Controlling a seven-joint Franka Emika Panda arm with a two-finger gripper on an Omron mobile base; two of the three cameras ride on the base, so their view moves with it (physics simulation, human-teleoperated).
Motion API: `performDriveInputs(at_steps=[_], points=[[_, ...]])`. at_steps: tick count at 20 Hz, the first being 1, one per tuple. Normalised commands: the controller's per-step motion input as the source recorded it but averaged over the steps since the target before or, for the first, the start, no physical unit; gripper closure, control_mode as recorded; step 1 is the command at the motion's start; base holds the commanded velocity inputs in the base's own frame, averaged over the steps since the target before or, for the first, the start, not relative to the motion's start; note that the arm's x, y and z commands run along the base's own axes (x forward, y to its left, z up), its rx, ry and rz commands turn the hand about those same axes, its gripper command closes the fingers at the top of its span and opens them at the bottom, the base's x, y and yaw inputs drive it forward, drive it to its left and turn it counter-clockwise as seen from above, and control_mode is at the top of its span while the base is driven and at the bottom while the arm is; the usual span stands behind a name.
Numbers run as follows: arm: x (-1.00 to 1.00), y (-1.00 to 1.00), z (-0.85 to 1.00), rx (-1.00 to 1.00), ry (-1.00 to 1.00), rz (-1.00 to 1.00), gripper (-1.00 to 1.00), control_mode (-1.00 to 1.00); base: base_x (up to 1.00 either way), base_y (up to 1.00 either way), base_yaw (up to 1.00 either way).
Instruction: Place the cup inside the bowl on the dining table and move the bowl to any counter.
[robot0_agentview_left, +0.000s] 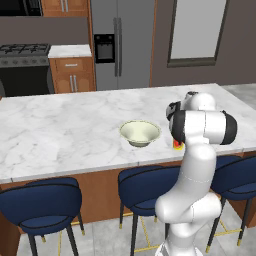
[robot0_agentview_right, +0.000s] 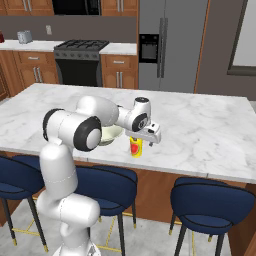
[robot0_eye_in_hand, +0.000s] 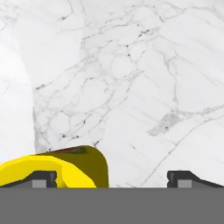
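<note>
The small yellow cup (robot0_agentview_right: 135, 146) with its red patch stands near the front edge of the dining table (robot0_agentview_right: 200, 130). In the left base view the cup (robot0_agentview_left: 177, 145) peeks out from behind my arm. The pale cream-green bowl (robot0_agentview_left: 140, 132) sits upright just left of it, a little apart, and the bowl (robot0_agentview_right: 112, 134) is partly covered by my forearm in the right base view. My gripper (robot0_eye_in_hand: 116, 178) hangs open close above the marble. The cup (robot0_eye_in_hand: 65, 168) lies by the left fingertip (robot0_eye_in_hand: 43, 178), off-centre in the gap, and nothing is held.
Navy blue stools (robot0_agentview_left: 42, 202) (robot0_agentview_right: 212, 200) line the table's near side below my arm. Behind the table stand a stove (robot0_agentview_right: 80, 60), a steel fridge (robot0_agentview_left: 120, 42) and a wall counter (robot0_agentview_left: 70, 50) over wooden cabinets.
</note>
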Motion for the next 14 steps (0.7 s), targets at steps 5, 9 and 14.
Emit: performDriveInputs(at_steps=[5,9,14], points=[[0.00,0.00,0.00,0.00,0.00,0.00,-1.00,-1.00,0.00,0.00,0.00],[0.00,0.00,0.00,0.00,0.00,0.00,-1.00,-1.00,0.00,0.00,0.00],[0.00,0.00,0.00,0.00,0.00,0.00,1.00,-1.00,0.00,0.00,0.00]])
